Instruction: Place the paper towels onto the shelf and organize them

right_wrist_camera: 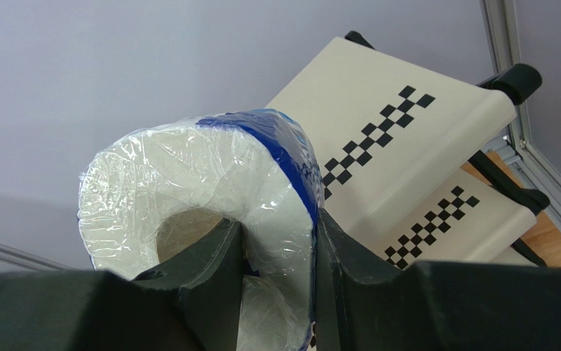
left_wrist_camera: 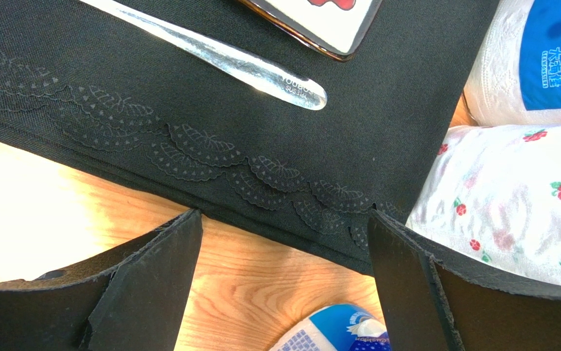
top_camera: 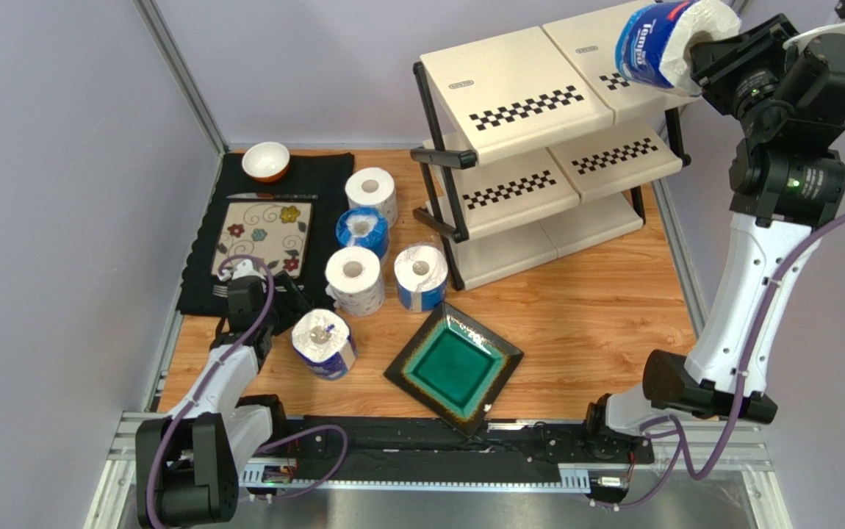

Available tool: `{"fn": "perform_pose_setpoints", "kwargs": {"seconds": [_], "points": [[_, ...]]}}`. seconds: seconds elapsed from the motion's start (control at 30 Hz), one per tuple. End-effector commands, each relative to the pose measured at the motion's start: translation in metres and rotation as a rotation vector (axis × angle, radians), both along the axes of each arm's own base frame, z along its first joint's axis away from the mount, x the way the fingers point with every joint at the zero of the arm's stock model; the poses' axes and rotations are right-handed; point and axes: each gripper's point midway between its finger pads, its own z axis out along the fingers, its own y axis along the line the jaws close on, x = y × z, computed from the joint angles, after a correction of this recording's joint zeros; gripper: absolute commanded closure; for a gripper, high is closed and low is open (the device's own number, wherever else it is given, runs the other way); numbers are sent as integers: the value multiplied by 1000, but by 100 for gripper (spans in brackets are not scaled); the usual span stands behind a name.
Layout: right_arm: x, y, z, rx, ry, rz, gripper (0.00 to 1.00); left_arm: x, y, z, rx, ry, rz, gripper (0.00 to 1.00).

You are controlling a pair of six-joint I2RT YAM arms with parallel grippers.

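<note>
Holding one Tempo-wrapped paper towel roll [top_camera: 659,44] aloft near the top tier of the shelf [top_camera: 515,83]: right gripper [top_camera: 706,53] clamped on the roll's wall, one finger inside the core. Risks: slick wrapper slipping; roll released sideways may roll off.

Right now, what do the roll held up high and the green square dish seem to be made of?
Held roll: soft white paper under clear glossy plastic film, judging by its crinkles and glare. Green square dish: probably glazed ceramic or glass; its teal centre gleams.
</note>
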Motion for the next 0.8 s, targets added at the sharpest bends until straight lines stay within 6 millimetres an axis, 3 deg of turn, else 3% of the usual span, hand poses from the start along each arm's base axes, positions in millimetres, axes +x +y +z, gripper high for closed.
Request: {"fn": "perform_pose_setpoints", "kwargs": {"seconds": [0.0, 0.77], "points": [[-10, 11, 33, -42, -112, 52, 71, -5, 4, -3, 8, 16, 18, 8], [28, 6, -6, -40, -22, 81, 65, -8, 2, -8, -1, 24, 16, 8]]}}
